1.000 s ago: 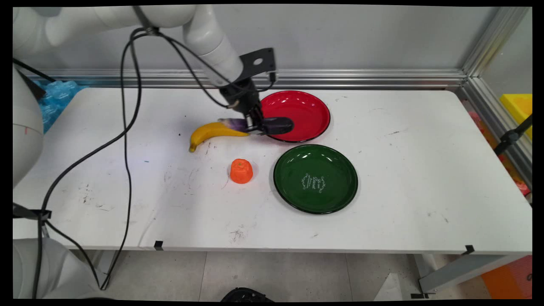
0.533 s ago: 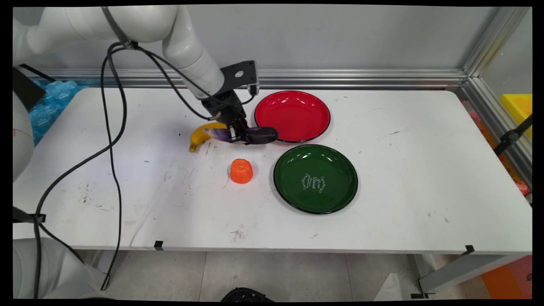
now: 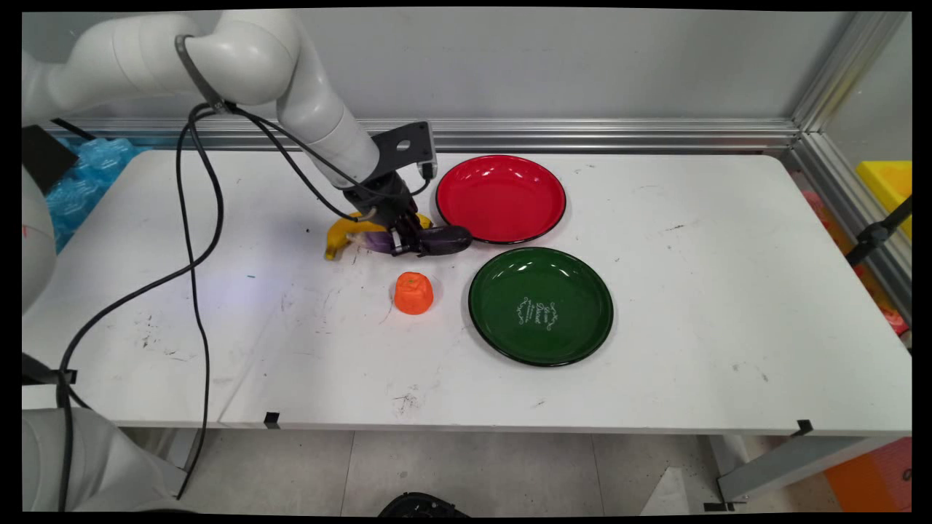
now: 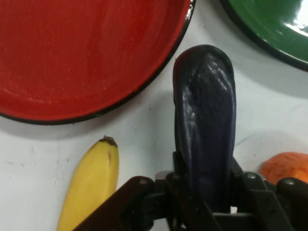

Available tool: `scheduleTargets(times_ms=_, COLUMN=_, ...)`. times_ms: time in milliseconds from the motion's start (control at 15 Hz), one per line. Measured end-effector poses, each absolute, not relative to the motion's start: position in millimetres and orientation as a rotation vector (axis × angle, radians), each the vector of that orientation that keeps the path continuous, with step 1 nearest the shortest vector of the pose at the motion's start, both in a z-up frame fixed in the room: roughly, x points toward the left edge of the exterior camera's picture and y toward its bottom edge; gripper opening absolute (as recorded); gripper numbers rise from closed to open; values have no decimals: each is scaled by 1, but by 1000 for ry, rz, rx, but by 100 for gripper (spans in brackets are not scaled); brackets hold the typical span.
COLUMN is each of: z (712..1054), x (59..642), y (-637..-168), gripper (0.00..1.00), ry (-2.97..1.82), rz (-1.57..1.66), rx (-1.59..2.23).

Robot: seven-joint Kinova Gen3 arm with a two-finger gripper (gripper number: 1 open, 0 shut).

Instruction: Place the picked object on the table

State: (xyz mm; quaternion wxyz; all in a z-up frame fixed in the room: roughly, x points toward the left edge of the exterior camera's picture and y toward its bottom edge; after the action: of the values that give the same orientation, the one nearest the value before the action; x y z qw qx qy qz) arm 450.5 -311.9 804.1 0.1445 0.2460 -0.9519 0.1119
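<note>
**Purple aubergine gripped low over the bench, between banana and red plate**

Purple aubergine (image 4: 204, 120) is held in the claw (image 3: 405, 241), which is closed on it near the stem end; the fingers (image 4: 178, 166) are seen pressed against both sides in the hand view, parted only by the fruit's own thickness. The dark rounded end juts out past the fingertips.

Judgement on handling: the skin looks smooth and the body tapers, so the grip is best kept firm and the aubergine kept level, since most of its length hangs beyond the fingers and could pivot. Any lowering should be made slowly; whether the underside already touches the bench (image 3: 692, 291) cannot be told.

Surroundings, outward from the claw:
- A yellow banana (image 3: 336, 236) lies just behind and beside the aubergine, partly hidden by the claw in the main view.
- The red plate (image 3: 501, 196) sits close to the aubergine's free end; a gap of bare bench is seen between them in the hand view.
- An orange object (image 3: 413, 292) stands near, on the camera side.
- The green plate (image 3: 540, 306) lies a little farther off.
</note>
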Motion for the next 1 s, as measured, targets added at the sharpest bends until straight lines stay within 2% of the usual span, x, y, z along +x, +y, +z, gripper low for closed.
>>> scheduleTargets(times_ms=933, z=780, x=461, y=-310, gripper=0, ry=-2756, rz=284, rx=681)
scheduleTargets(times_ms=1000, z=779, x=462, y=-310, gripper=100, ry=-2758, rz=282, rx=679)
